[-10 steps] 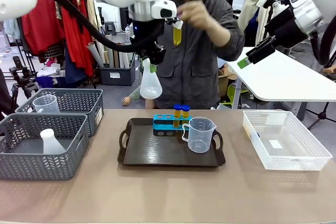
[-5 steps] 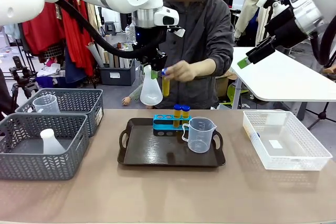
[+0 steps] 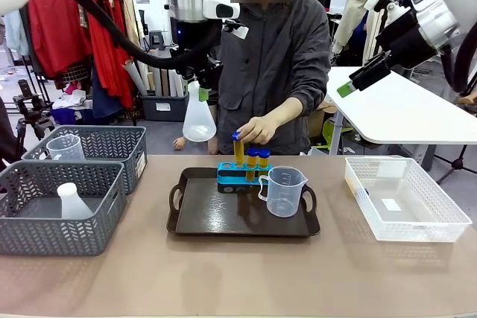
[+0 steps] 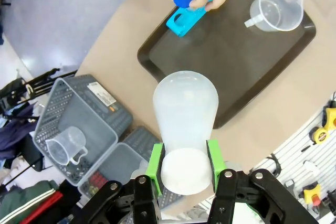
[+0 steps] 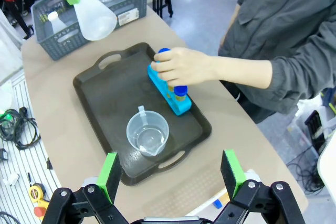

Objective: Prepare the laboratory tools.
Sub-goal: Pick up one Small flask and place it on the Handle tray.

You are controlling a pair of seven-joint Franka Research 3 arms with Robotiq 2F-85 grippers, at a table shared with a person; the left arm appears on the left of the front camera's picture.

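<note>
Yellow-filled tubes (image 3: 252, 158) number three, beakers (image 3: 285, 191) two, flasks (image 3: 198, 120) two.

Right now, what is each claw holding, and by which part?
The left claw grips the translucent white conical flask by its neck, with the body hanging down. The right claw is open and holds nothing.

Tray (image 3: 216, 215) front, 6 o'clock: bare floor, open to a reach.
Tray back, 12 o'clock: tube rack (image 3: 229, 179) under the person's hand (image 3: 257, 130).
Tray, 2 o'clock: beaker (image 3: 284, 191).
Above, 11 o'clock: conical flask (image 3: 198, 118) hanging.
Table (image 3: 238, 277), 9 o'clock: grey baskets (image 3: 45, 229).
Table, 3 o'clock: crate (image 3: 421, 231).
</note>
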